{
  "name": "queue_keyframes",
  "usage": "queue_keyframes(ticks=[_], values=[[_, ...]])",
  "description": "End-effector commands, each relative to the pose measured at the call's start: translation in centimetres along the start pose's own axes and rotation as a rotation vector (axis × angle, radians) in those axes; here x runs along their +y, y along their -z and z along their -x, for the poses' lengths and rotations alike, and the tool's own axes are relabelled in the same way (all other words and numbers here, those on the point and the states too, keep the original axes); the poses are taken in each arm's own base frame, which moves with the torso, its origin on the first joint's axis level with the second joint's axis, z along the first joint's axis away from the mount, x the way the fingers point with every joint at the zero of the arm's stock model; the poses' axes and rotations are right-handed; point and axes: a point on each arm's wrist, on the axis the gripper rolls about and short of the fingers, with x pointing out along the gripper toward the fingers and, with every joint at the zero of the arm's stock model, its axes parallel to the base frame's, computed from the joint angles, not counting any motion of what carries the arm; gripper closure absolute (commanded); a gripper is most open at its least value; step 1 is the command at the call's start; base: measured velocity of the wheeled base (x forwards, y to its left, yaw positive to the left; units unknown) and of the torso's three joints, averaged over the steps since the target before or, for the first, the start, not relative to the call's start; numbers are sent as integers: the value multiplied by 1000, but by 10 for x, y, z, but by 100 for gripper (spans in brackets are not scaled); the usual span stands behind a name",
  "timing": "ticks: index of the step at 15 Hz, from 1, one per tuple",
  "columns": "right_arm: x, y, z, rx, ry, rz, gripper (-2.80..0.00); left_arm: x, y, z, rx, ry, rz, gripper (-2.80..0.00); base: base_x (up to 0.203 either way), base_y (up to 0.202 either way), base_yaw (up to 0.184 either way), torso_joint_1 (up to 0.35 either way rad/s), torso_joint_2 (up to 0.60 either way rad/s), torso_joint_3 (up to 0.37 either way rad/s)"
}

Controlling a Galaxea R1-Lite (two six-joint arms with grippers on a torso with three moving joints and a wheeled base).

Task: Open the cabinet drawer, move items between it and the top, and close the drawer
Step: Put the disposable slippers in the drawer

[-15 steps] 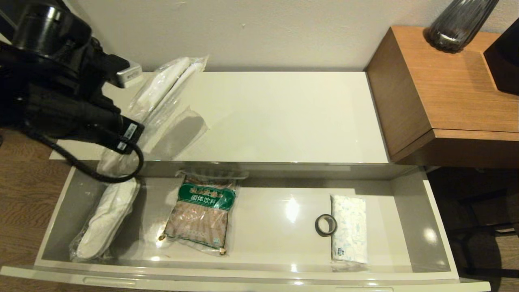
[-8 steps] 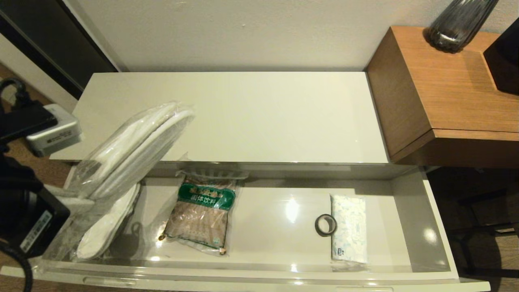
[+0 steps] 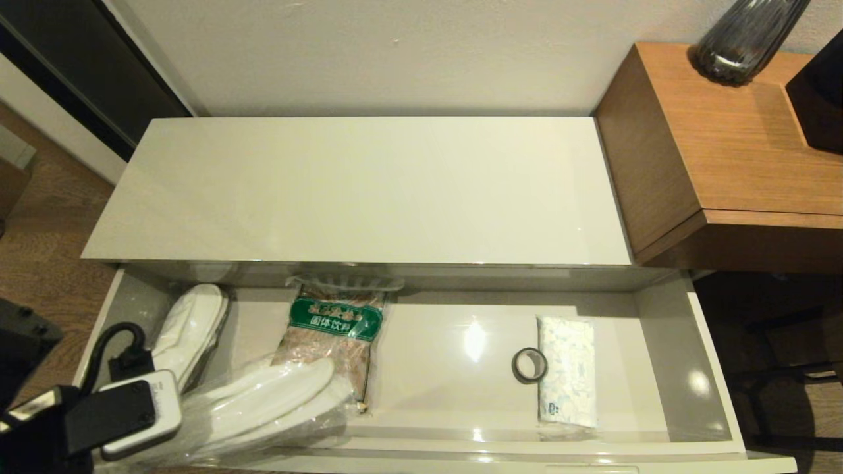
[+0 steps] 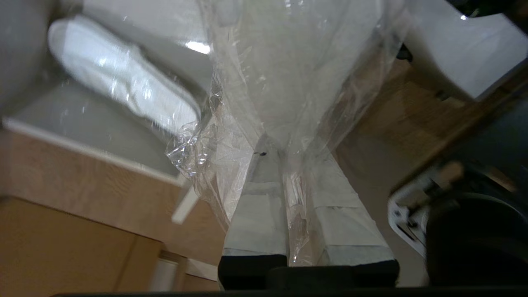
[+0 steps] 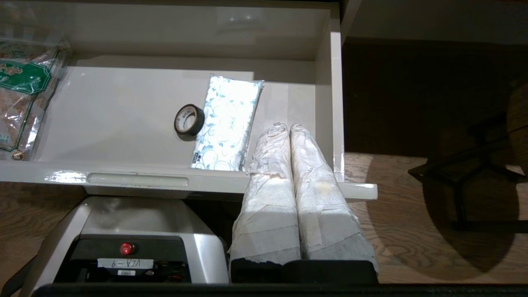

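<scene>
The cabinet drawer (image 3: 714, 368) stands pulled out below the bare top (image 3: 369, 191). My left gripper (image 4: 280, 148) is shut on the clear bag of a pair of white slippers (image 3: 263, 401), which lies slanted across the drawer's front left, overlapping a brown packet. My left wrist (image 3: 125, 415) hangs at the drawer's front left corner. A second bagged slipper pair (image 3: 191, 326) lies along the left wall. The black tape roll (image 3: 529, 365) touches the white packet (image 3: 566, 378) at the right. My right gripper (image 5: 288, 127) is shut and empty, in front of the drawer's right front corner.
A brown drink packet with a green label (image 3: 336, 336) lies in the drawer left of centre. A taller brown wooden side table (image 3: 737, 151) at the right carries a grey ribbed vase (image 3: 744, 39). My base (image 5: 123, 243) sits under the drawer front.
My left arm has swung from the top's left end down to the drawer's front left, carrying the bagged slippers with it. The top is now bare. The right arm has not moved.
</scene>
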Motion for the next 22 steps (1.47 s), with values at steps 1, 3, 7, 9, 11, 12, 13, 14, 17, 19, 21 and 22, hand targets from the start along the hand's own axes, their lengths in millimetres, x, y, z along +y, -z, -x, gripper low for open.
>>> queue_keyframes(ticks=[1,3,7,9,11,12,13,14,17,19,21,22], values=[[0,0,0,1,-1,1,0,-2,-11,-28,15,7,-30,0,0,0,0,0,0,0],[0,0,0,1,-1,1,0,2,-32,-60,34,7,-46,0,0,0,0,0,0,0],[0,0,0,1,-1,1,0,9,-63,-106,54,-13,-72,0,0,0,0,0,0,0],[0,0,0,1,-1,1,0,13,-80,-126,63,-18,-77,0,0,0,0,0,0,0],[0,0,0,1,-1,1,0,17,-89,-138,76,-25,-79,0,0,0,0,0,0,0],[0,0,0,1,-1,1,0,18,-95,-146,91,-33,-77,0,0,0,0,0,0,0],[0,0,0,1,-1,1,0,19,-102,-157,85,-53,-70,0,0,0,0,0,0,0],[0,0,0,1,-1,1,0,22,-109,-167,58,-87,-57,0,0,0,0,0,0,0],[0,0,0,1,-1,1,0,24,-119,-183,32,-159,-34,0,0,0,0,0,0,0],[0,0,0,1,-1,1,0,24,-128,-205,10,-242,-2,0,0,0,0,0,0,0],[0,0,0,1,-1,1,0,24,-130,-214,14,-318,28,0,0,0,0,0,0,0],[0,0,0,1,-1,1,0,23,-130,-217,15,-333,38,0,0,0,0,0,0,0]])
